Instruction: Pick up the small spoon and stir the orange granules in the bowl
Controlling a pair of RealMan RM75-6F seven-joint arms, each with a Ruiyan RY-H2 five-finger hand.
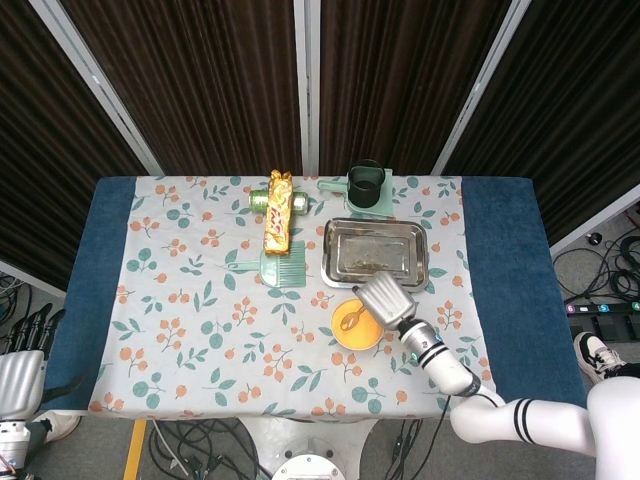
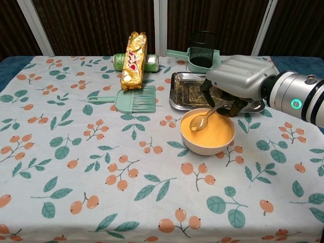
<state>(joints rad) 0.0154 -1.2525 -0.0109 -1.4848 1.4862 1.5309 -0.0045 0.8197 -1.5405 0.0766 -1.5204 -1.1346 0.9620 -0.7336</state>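
Your right hand (image 2: 238, 81) grips the spoon (image 2: 203, 119) by its handle; the scoop dips into the granules (image 2: 212, 130) in the bowl (image 2: 205, 147), just below your fingers. Your left hand is empty, off the table's edge.

Glossy metal spoon (image 2: 200, 122), dull steel tray (image 2: 178, 96), printed cloth (image 2: 101, 167).

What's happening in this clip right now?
The right robot hand holds a small spoon by its handle, with the spoon's head in the orange granules of the bowl on the floral tablecloth. A metal tray sits just behind the bowl. The left robot hand is off the table's edge, holding nothing.
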